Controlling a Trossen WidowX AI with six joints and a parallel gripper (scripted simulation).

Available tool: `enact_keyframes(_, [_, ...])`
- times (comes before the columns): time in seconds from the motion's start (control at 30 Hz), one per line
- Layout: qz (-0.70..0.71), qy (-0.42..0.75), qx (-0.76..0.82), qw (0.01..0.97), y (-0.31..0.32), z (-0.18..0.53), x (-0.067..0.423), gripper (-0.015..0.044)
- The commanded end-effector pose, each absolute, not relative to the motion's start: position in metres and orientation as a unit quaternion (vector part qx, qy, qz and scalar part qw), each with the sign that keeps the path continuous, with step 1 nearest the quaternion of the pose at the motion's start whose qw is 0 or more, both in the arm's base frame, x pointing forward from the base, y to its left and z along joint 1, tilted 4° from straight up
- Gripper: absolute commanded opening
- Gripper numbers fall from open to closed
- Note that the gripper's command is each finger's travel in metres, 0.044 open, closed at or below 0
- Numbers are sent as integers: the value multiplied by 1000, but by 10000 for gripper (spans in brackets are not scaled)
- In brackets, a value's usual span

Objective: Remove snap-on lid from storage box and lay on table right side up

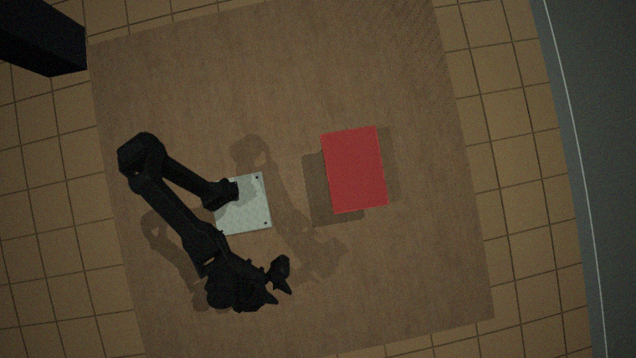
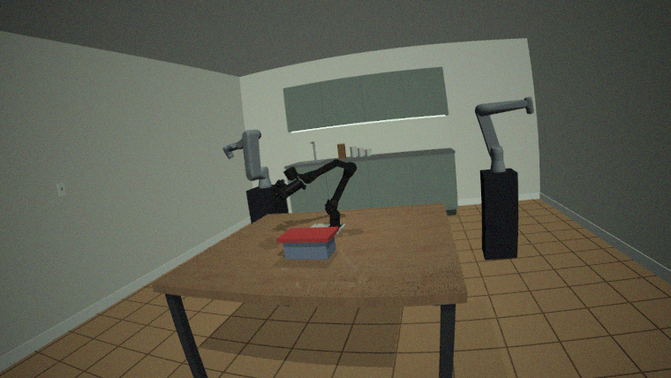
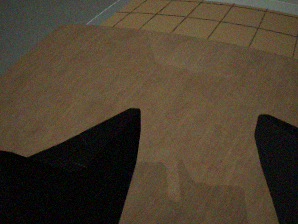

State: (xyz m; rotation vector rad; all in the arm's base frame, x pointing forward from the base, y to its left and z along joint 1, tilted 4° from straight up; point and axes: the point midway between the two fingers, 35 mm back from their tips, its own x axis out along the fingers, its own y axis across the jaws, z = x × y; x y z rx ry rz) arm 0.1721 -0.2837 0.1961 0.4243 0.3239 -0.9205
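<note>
The red lid (image 1: 354,170) (image 2: 308,234) sits level on top of the blue-grey storage box (image 2: 307,250). Its rim overhangs the box walls, and in the top view it hides the box. The box stands on the wooden table (image 1: 400,267) (image 2: 385,262). My gripper (image 1: 284,298) (image 3: 200,122) is partly open with nothing between its fingers. It is held above the table, well away from the box and lid, towards the lower left of them in the top view. The wrist view shows table surface beyond the fingers, with neither box nor lid.
My arm's pale base plate (image 1: 247,217) lies on the table to the left of the box in the top view. Two grey arms (image 2: 252,154) (image 2: 488,131) stand on black pedestals beyond the table. A counter (image 2: 375,180) is at the back wall.
</note>
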Motion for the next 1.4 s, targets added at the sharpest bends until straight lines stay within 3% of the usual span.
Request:
enact_keyframes(0.0, [-388, 141, 298, 861, -245, 201, 215, 235])
enact_keyframes(0.37, [-275, 182, 529, 782, -118, 202, 281, 235])
enact_keyframes(0.73, [-230, 269, 671, 652, 1, 203, 281, 235])
enact_keyframes(1.13, [-230, 270, 673, 649, 3, 201, 280, 235])
enact_keyframes(1.37, [-230, 270, 673, 649, 5, 147, 279, 235])
